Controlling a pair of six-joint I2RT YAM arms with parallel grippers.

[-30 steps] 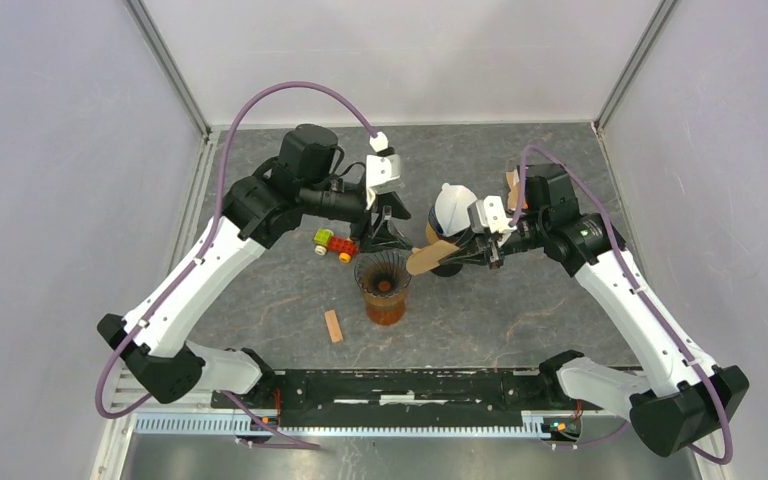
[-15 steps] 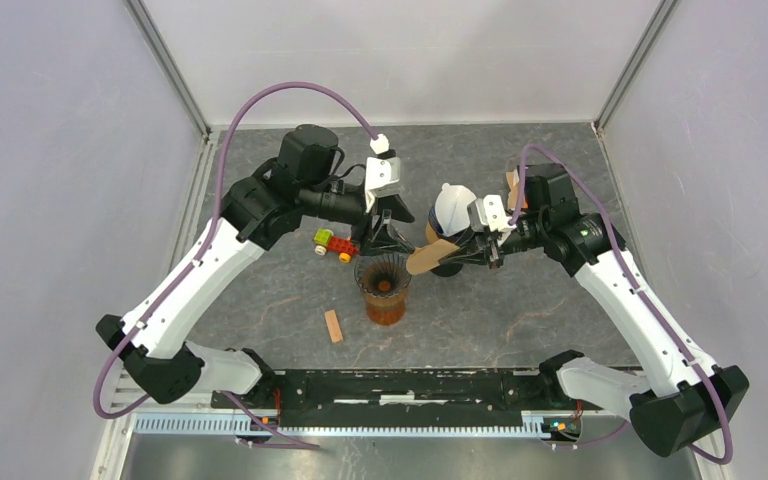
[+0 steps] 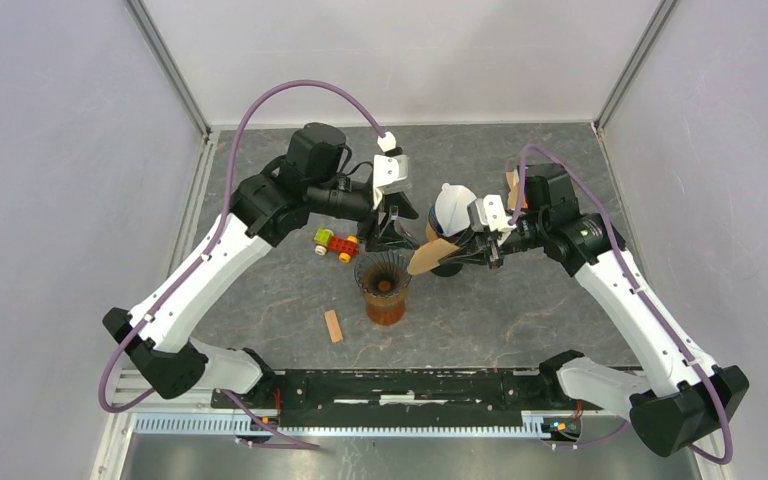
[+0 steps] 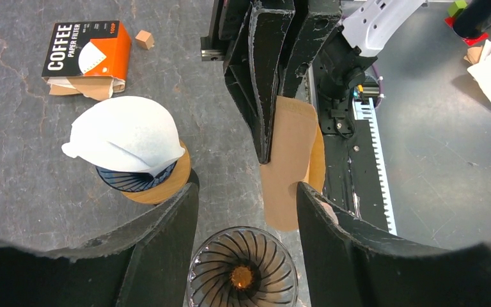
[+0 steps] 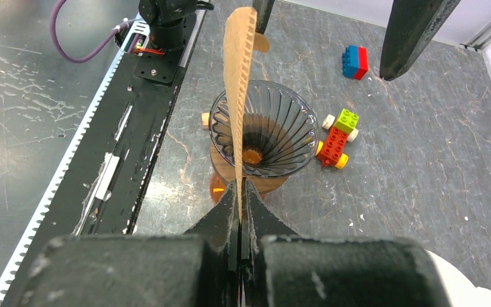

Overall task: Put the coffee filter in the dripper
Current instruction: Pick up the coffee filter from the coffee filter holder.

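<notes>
Jaws of the right end effector are pressed together on one edge of the brown coffee filter. The filter juts straight out ahead of them as a flat, folded sheet seen edge-on. Directly ahead of and below this end effector stands the glass dripper. The filter is held in the air over the dripper's rim and is not seated in it.

The left end effector hangs with its jaws partly apart and nothing between them. In its wrist view the dripper sits just below the gap between the jaws, and the brown filter is right in front, near the jaw on the view's right.

Ahead and to the left in that view stands a second dripper capped with a white filter. Beyond it an orange filter box lies on the counter. A toy brick car rests beside the glass dripper.
</notes>
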